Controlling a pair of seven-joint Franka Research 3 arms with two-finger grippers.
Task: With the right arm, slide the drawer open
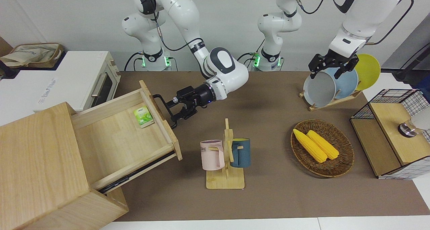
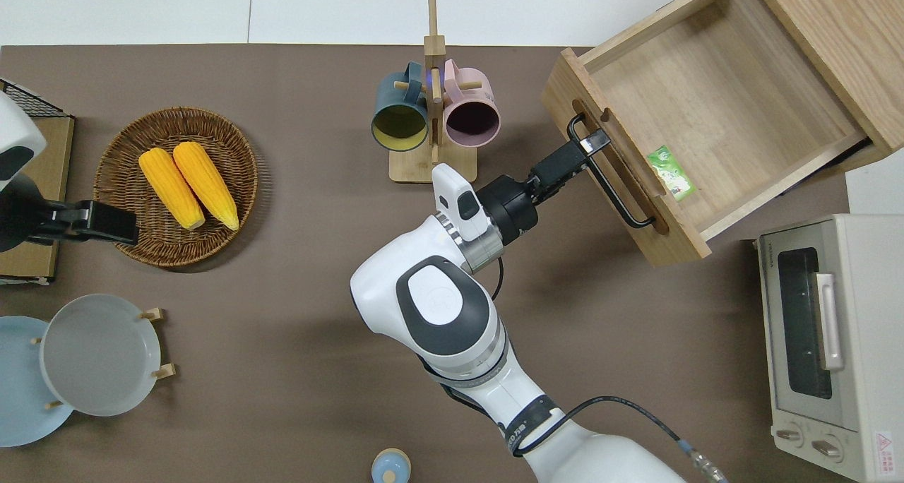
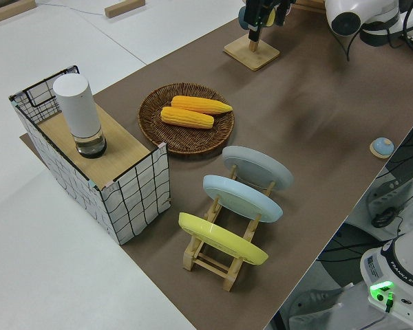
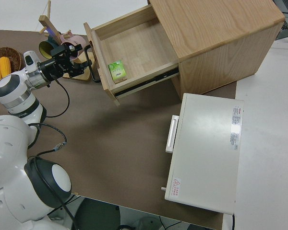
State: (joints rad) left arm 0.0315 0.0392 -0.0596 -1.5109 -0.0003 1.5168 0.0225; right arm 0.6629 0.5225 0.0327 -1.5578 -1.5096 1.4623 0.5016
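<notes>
We saw the drawer (image 2: 713, 109) pulled well out; right pincer (image 2: 590, 141) spread around the handle (image 2: 609, 179), apparently letting go.

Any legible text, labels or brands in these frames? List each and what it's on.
"FRANKA EMIKA": on the robot base.
"TOSHIBA": on the toaster oven, faint.
"ME": end of a word on the pink mug; the rest is hidden.
Green packet in the drawer: print unreadable.
Oven warning sticker: unreadable.
</notes>
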